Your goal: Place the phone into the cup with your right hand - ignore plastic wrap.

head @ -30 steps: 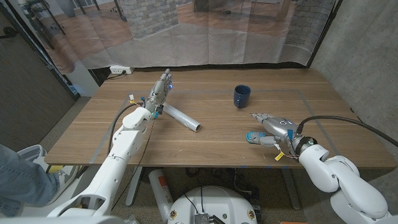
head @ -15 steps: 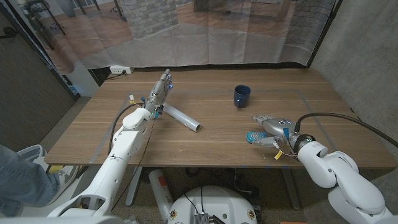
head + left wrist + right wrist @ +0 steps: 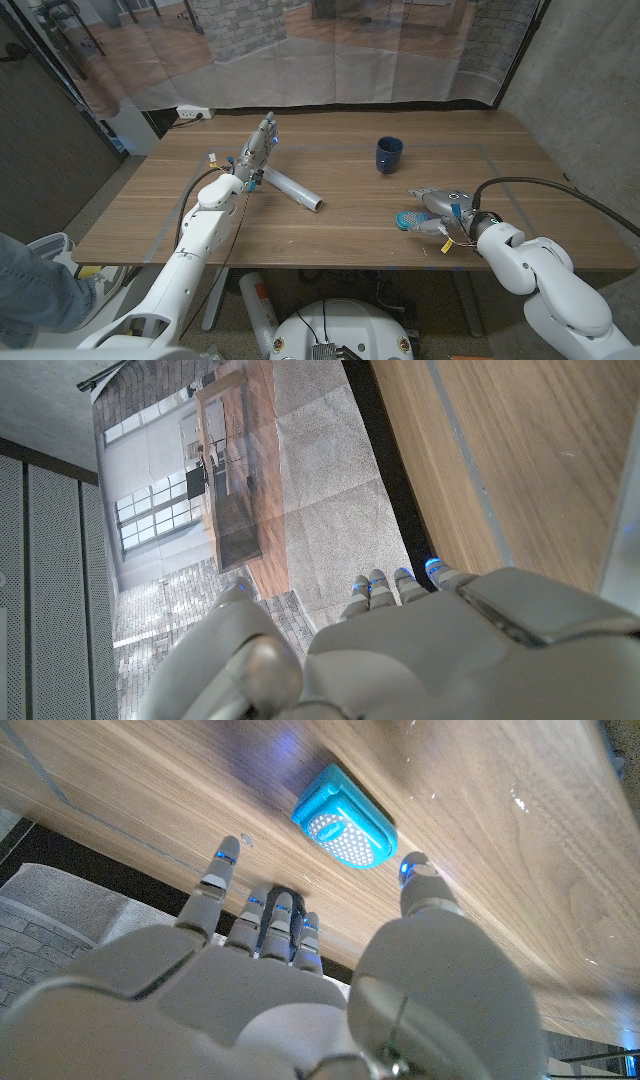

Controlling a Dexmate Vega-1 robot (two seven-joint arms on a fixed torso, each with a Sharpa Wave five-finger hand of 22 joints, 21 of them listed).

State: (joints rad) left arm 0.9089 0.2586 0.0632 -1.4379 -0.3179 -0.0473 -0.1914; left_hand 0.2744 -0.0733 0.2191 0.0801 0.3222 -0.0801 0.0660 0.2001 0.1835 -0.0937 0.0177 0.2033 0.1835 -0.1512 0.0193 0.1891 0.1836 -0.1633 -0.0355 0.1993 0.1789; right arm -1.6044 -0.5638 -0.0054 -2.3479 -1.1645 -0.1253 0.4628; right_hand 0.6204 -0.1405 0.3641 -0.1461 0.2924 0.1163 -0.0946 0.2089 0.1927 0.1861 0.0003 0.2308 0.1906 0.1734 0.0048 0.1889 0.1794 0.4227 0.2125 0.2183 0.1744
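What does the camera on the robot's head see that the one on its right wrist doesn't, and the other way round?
Head view alone: a silver tube lying by the left robot hand, and both arms. Right wrist view alone: a close look at the phone's perforated turquoise end, lying on the wood just beyond the fingertips, which are spread and not gripping it. Both share: the right robot hand, the phone beside it, the dark blue cup, and the wooden table.

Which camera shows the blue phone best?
The right wrist view: the phone lies large and unobstructed on the table beyond the right hand. In the head view it is small, partly hidden beside that hand.
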